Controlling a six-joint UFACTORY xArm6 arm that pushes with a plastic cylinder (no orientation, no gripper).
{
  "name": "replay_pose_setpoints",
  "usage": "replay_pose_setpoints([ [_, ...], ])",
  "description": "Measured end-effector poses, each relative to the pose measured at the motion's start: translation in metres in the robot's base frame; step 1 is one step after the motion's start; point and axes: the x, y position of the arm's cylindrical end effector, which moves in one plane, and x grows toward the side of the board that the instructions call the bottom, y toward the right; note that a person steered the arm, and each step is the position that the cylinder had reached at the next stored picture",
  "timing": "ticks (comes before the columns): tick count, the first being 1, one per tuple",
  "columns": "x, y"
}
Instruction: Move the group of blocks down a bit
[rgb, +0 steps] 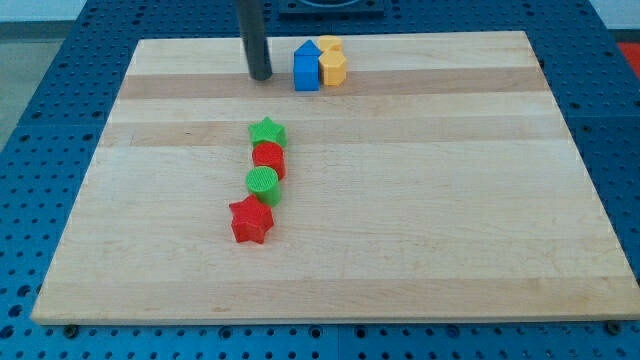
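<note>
We look down at a pale wooden counter (420, 200) that fills most of the view, with a blue perforated surface (40, 120) showing around its edges.

Our end effector is a straight dark rod with no jaws, so it neither opens nor closes and holds nothing. It comes down from the view's top edge, and my tip (260, 76) rests on the counter near the view's top, a little left of centre.

Just to the view's right of my tip, apart from it, sits a tight cluster of four blocks. The blue cube (306, 68) has a blue triangular block right behind it. Touching its right side is a yellow block (333, 68), roughly hexagonal. A second yellow block (329, 46) sits right behind them, toward the view's top; its shape is hard to tell.

Well below this cluster, near the middle of the counter and left of centre, four blocks form a short line running from the view's top down toward the bottom left. First comes a green star (267, 131), then a red cylinder (269, 158) touching it, then a green cylinder (262, 183), and last a red star (251, 221). Each block in the line touches or nearly touches the next.

My tip is well apart from this line, above it in the view.
</note>
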Motion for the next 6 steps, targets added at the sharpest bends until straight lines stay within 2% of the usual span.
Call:
replay_pose_setpoints([
  [1, -0.002, 0.042],
  [3, -0.002, 0.042],
  [5, -0.041, 0.014],
  [6, -0.074, 0.014],
])
